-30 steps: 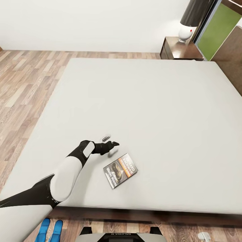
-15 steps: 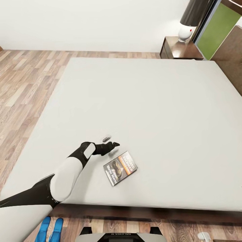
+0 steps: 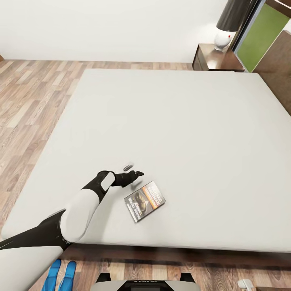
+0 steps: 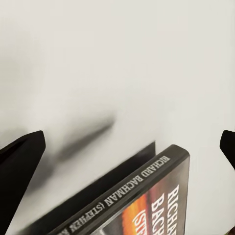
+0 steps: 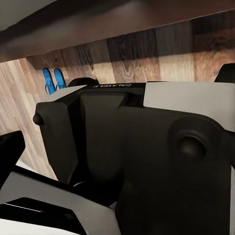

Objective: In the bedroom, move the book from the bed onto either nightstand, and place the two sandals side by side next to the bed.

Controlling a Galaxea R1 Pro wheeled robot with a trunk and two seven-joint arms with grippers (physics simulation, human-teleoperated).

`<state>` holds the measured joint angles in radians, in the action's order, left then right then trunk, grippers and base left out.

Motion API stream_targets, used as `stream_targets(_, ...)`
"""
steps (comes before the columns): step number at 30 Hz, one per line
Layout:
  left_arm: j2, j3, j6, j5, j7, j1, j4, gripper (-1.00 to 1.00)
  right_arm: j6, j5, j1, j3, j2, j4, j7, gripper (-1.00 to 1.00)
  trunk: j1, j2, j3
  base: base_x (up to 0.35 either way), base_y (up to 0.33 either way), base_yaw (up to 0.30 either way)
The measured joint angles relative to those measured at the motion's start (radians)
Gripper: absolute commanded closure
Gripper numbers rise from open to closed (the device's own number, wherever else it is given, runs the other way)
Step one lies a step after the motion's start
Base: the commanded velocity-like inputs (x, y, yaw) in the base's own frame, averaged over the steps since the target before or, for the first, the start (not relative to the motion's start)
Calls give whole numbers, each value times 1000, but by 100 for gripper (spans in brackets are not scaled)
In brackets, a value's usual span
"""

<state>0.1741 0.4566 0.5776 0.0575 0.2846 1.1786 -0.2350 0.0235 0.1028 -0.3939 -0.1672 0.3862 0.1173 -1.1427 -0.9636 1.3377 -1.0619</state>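
It was a bedroom in a home. A large bed (image 3: 169, 121) with a plain light-grey mattress stood on wood-plank flooring (image 3: 28, 97) against a white wall, and a dark-brown nightstand (image 3: 216, 58) with a lamp (image 3: 227, 24) sat at the far right.

The book (image 4: 147, 205) is cut off at the 6 o'clock edge of the left wrist view, its cover picture mostly out of frame. In the head view the sandals (image 3: 60, 275) are cropped at 7 o'clock and the lamp (image 3: 231, 24) loses its shade top at 1 o'clock. In the right wrist view the robot's base (image 5: 147, 161) hides most of the floor (image 5: 161, 54), and the sandals there are too small for strap detail.
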Motion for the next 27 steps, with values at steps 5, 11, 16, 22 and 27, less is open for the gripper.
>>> stream_targets(5, 0, 1, 0, 1, 0, 0, 1, -100, 0, 0, 0, 1, 0, 0, 0, -100, 0, 0, 0, -54, 0, 0)
stream_targets(11, 0, 1, 0, 1, 0, 0, 2, -100, 0, 0, 0, 0, 0, 0, 0, -100, 0, 0, 0, -149, 0, 0)
stream_targets(16, 0, 1, 0, 1, 0, 0, 2, -100, 0, 0, 0, 0, -1, 0, 0, -100, 0, 0, 0, -24, 0, 0)
stream_targets(22, 0, 0, -1, 1, 0, 0, 2, -100, 0, 0, 0, 0, 0, 0, 0, -100, 0, 0, 0, -10, 0, 0)
stream_targets(27, 0, 1, -1, 2, 0, 0, 2, -100, 0, 0, 0, 0, 0, 0, 0, -100, 0, 0, 0, -179, 0, 0)
